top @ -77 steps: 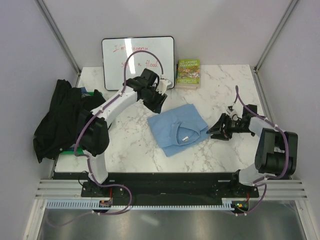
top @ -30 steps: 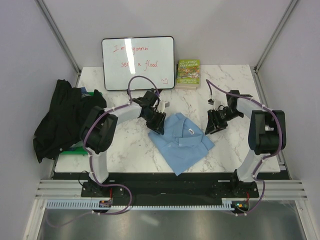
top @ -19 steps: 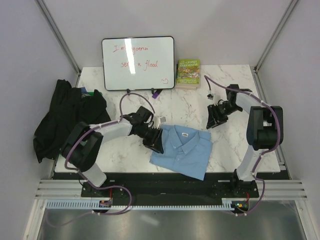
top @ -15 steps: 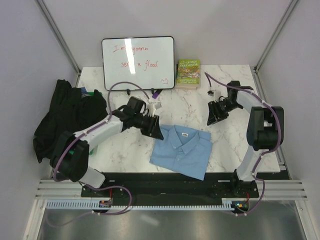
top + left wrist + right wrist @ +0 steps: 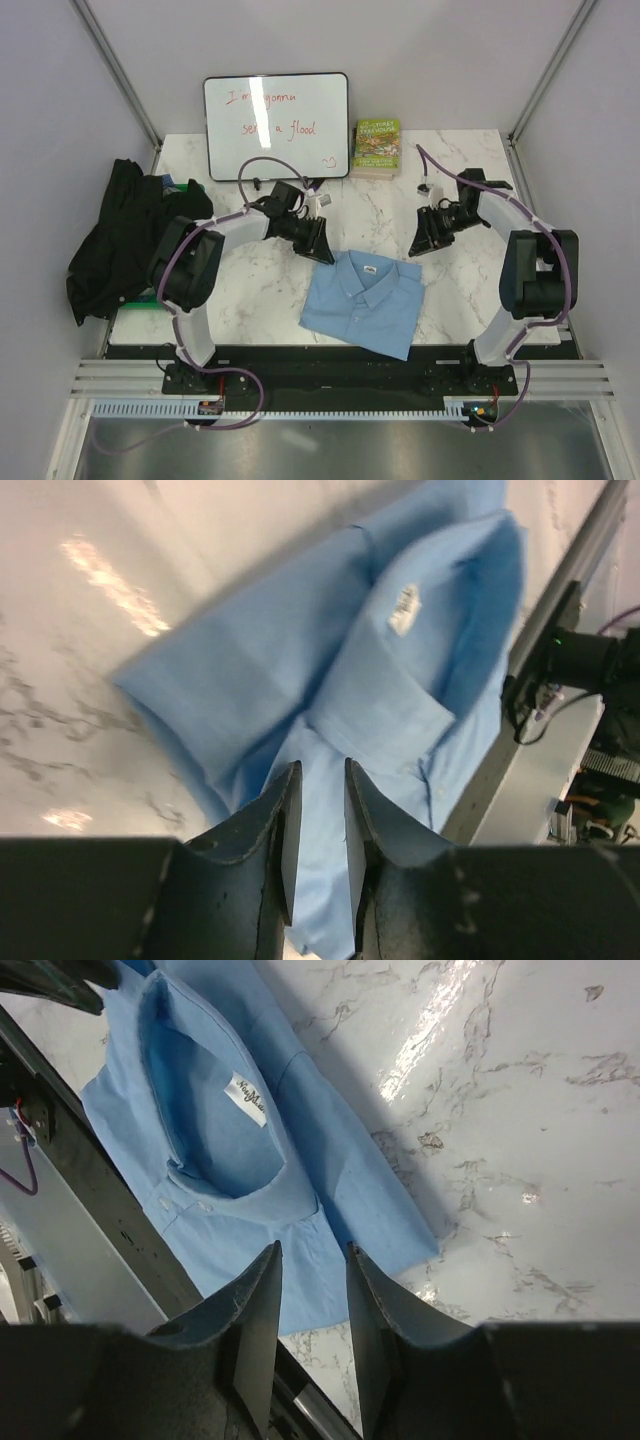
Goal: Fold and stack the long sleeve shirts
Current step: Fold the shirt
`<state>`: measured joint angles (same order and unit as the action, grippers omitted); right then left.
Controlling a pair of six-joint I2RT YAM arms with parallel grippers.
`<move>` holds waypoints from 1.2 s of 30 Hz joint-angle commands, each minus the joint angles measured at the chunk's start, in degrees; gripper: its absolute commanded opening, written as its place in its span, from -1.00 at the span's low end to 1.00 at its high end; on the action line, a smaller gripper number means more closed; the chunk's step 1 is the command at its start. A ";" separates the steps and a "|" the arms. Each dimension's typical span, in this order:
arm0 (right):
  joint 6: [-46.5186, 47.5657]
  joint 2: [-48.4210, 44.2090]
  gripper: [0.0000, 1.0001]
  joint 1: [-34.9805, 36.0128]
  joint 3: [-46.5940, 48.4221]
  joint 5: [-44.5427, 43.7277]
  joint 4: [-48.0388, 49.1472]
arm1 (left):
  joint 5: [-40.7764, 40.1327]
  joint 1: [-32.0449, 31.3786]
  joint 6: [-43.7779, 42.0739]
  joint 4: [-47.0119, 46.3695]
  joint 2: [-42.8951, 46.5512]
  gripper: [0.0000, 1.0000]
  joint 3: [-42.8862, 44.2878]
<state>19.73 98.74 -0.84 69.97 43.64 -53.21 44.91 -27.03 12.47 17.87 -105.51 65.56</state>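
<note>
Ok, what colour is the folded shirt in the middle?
The shirt is light blue, clearest from the top camera.

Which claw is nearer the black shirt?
Left. The left claw is off to the black shirt's right, at the blue shirt's far left corner; the right claw is farther right.

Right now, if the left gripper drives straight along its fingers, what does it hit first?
Most likely the light blue shirt: the left gripper points straight at it with nothing between, though depth is unclear.
</note>
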 commanded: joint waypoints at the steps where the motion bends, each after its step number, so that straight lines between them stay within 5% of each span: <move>1: -1.53 4.00 -0.22 0.49 -1.94 0.75 3.90 | -3.41 3.11 2.54 -4.59 -6.00 -0.41 3.08; 7: -2.59 10.24 -0.28 3.12 -3.53 -6.01 10.40 | -2.64 8.04 9.85 -9.25 -10.95 -0.39 -0.16; 14: 0.22 10.25 -0.28 3.13 0.16 -5.68 7.88 | 0.36 9.71 3.55 -8.05 2.23 -0.07 -5.36; 22: 1.81 3.92 0.13 3.13 4.20 -1.80 6.62 | -4.73 9.01 -13.86 5.58 2.87 0.08 2.10; 32: 1.02 10.76 0.32 5.23 3.94 -4.52 9.88 | -8.61 7.69 -13.00 7.80 -3.99 0.10 4.49; 35: 1.45 12.52 0.22 6.29 3.24 -4.53 10.49 | -8.52 7.51 -11.43 7.36 -4.79 0.06 4.14; 36: 1.46 12.88 0.05 6.90 2.89 -4.79 10.93 | -8.43 7.51 -11.33 6.92 -4.79 0.04 3.96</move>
<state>20.27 109.75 4.40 73.43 39.07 -44.45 37.21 -19.25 1.96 25.19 -110.13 68.29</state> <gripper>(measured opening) 0.624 0.539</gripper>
